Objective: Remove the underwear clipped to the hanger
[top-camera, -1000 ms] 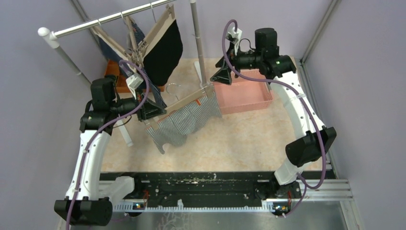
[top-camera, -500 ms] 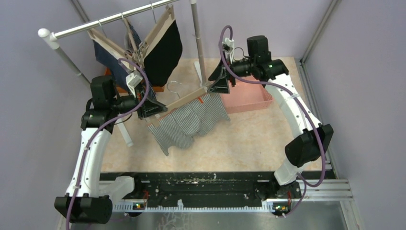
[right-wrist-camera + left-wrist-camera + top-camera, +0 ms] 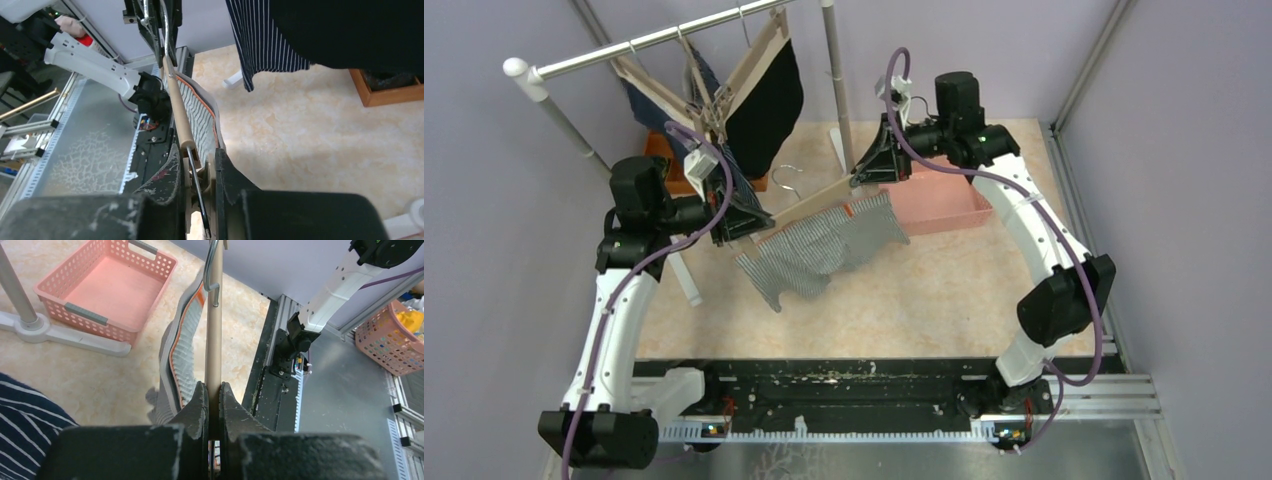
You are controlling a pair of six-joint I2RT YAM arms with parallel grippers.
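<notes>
Underwear over beige marbled tabletop, lilac walls

The white-shelled left arm and right arm carried black cylindrical joint housings, bulkiest at four o'clock, and looping purple cables.

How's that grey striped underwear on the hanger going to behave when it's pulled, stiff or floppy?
Probably floppy: the underwear sags in loose folds under the hanger. Likely light, as the hanger looks straight under it. Pulled by one corner, it would probably stretch and trail.
</notes>
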